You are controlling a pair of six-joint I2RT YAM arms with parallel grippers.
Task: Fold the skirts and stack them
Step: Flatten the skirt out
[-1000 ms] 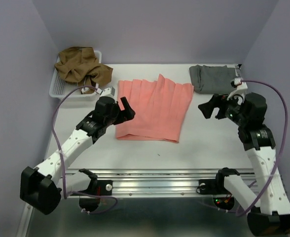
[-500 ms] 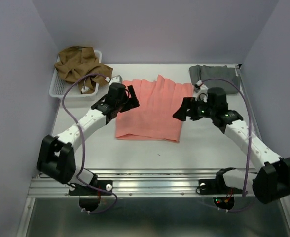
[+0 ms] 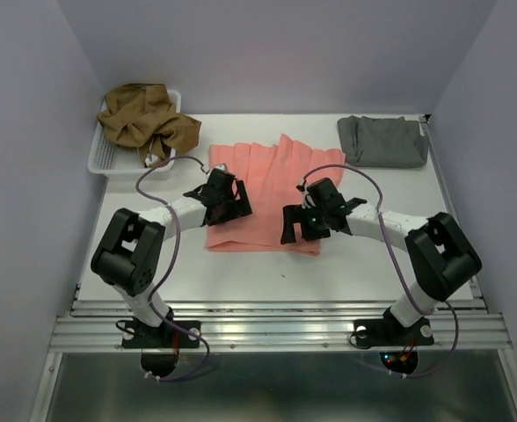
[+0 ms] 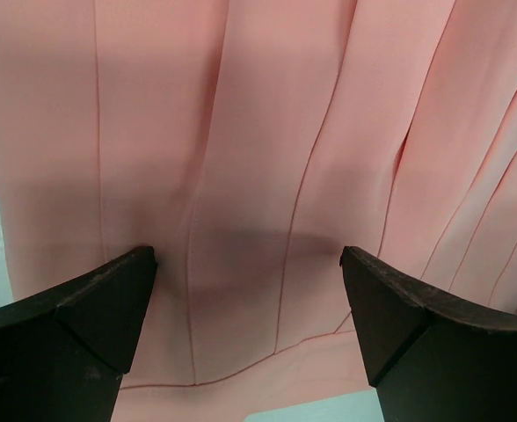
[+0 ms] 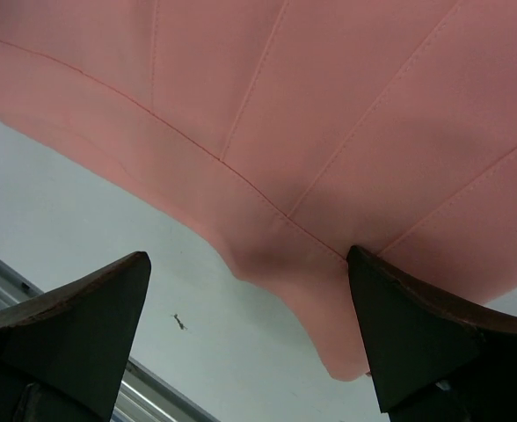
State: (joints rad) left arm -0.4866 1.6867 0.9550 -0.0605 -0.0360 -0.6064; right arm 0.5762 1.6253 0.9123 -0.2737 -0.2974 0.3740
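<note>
The grey skirt (image 3: 383, 141) lay folded at the far right corner of the table (image 3: 241, 272), the salmon-pink skirt (image 3: 272, 189) lay spread flat mid-table, and the olive-brown skirt (image 3: 144, 119) sat crumpled in the white basket (image 3: 103, 160) at far left. By that, about a third looked done. The left gripper (image 4: 250, 264) and right gripper (image 5: 250, 264) hung wide open and empty over the pink skirt's near corners; whether their tips touched cloth could not be told.

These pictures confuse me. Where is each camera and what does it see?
Top: above, behind the robot, looking down on the table; both arms show.
Left wrist: on the left arm, facing the pink skirt; open left gripper shows.
Right wrist: on the right arm, facing the skirt's edge; open right gripper shows.
Shared: all see the pink skirt.
</note>
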